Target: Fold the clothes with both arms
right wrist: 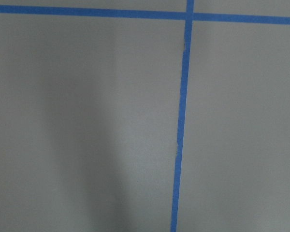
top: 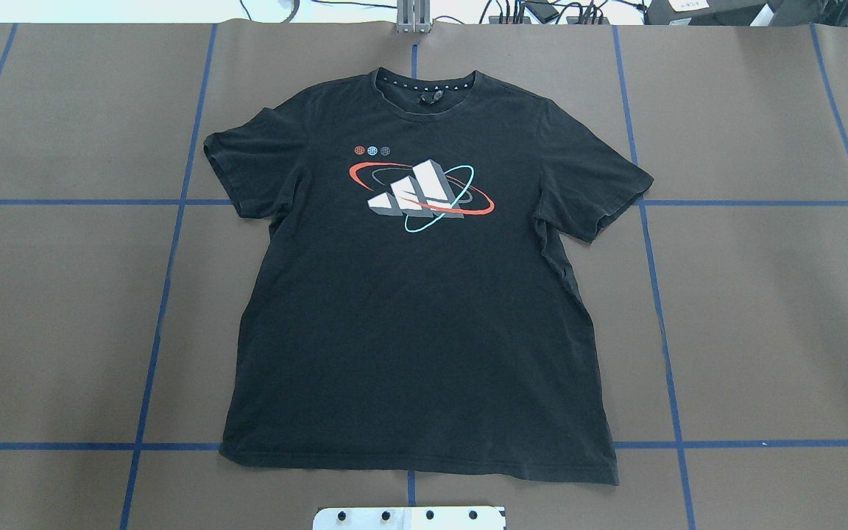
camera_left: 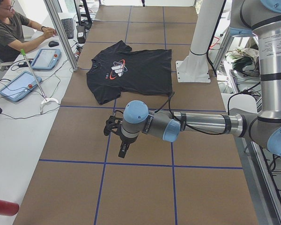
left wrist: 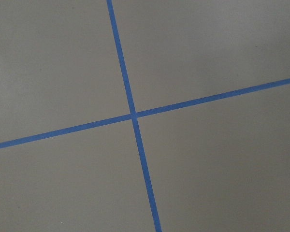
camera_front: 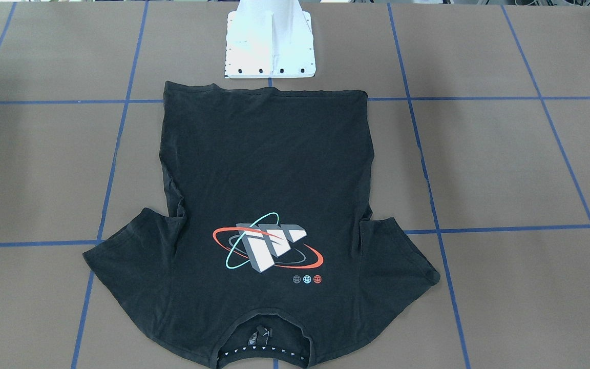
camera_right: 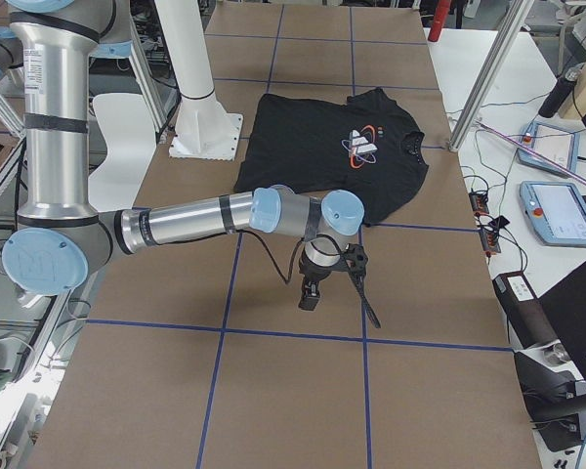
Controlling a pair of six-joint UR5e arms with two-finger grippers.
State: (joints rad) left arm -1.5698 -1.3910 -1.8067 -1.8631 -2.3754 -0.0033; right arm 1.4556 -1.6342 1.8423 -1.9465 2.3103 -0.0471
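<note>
The black T-shirt (top: 417,309) lies flat and spread out on the brown table, graphic side up, collar away from the robot and hem near the white base. It also shows in the front view (camera_front: 269,205) and both side views (camera_left: 131,72) (camera_right: 337,147). My left gripper (camera_left: 123,150) hangs over bare table, well off the shirt's sleeve side. My right gripper (camera_right: 310,296) hangs over bare table off the other side. Both show only in the side views, so I cannot tell whether they are open or shut. Neither touches the shirt. The wrist views show only table.
Blue tape lines (top: 166,280) grid the brown table. The white base pedestal (camera_front: 269,46) stands just behind the shirt's hem. An operator (camera_left: 9,33) sits at a side desk with tablets (camera_left: 18,84) and a keyboard. More tablets (camera_right: 557,210) lie on a desk along the opposite side of the table.
</note>
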